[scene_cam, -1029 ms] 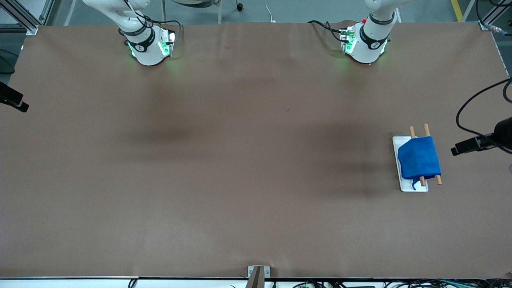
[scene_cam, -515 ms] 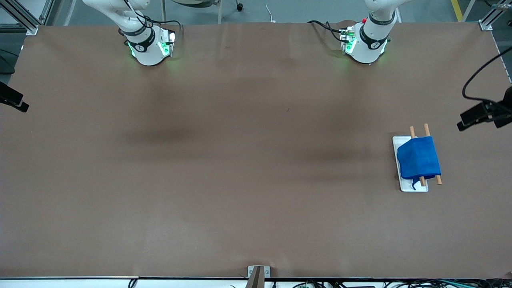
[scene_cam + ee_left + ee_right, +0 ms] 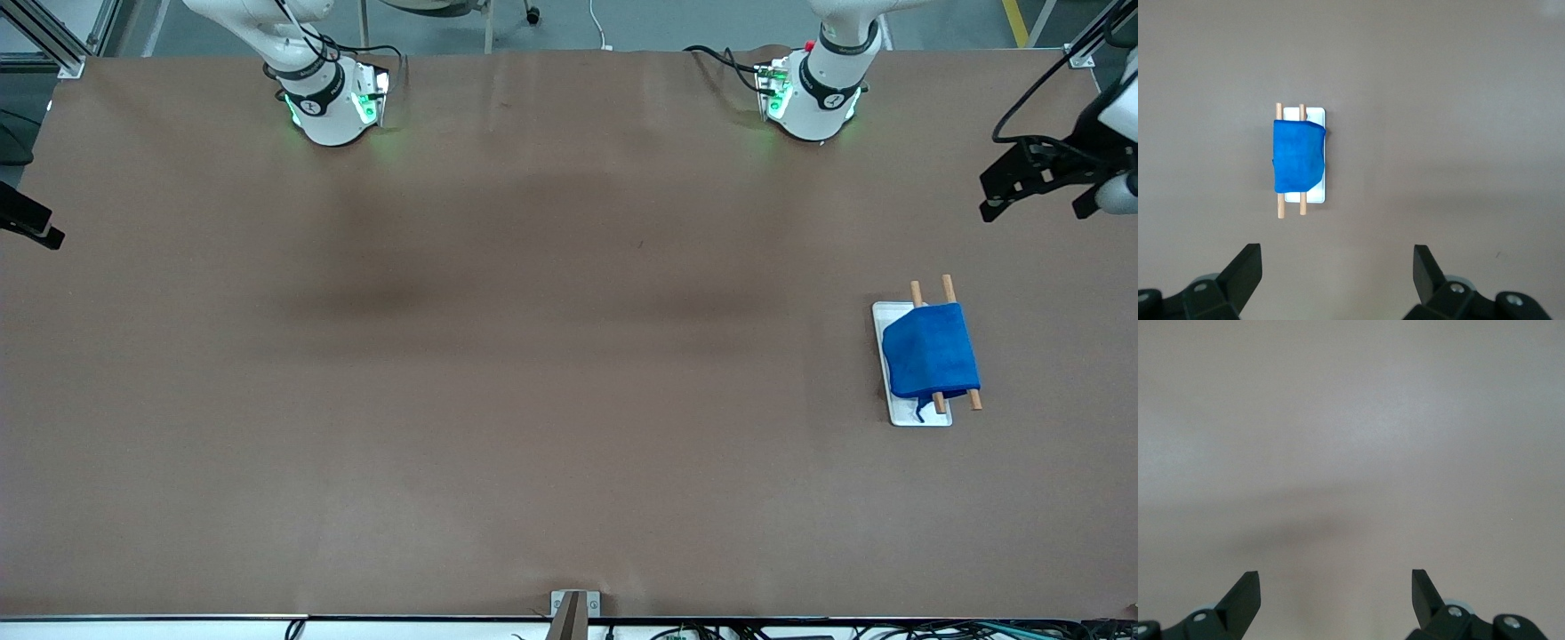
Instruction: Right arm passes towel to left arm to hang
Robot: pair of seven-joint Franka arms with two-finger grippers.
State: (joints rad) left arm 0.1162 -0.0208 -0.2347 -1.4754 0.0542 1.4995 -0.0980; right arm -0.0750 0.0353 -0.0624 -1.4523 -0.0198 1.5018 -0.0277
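The left arm [image 3: 831,76] rises from its base and leaves the front view, returning at the edge toward its own end of the counter [image 3: 533,356], where the left gripper [image 3: 1036,182] hangs high with fingers [image 3: 1245,270] released and spread wide. The towel [image 3: 929,351] lies draped over 2 wooden rods [image 3: 948,289] on a white tray [image 3: 882,324], touching neither gripper. The right gripper [image 3: 1335,600] shows spread, empty fingers over bare counter; the right arm [image 3: 311,89] is mostly cut off.

Probably a lab: paper-covered table [image 3: 533,356], aluminium framing [image 3: 53,40].
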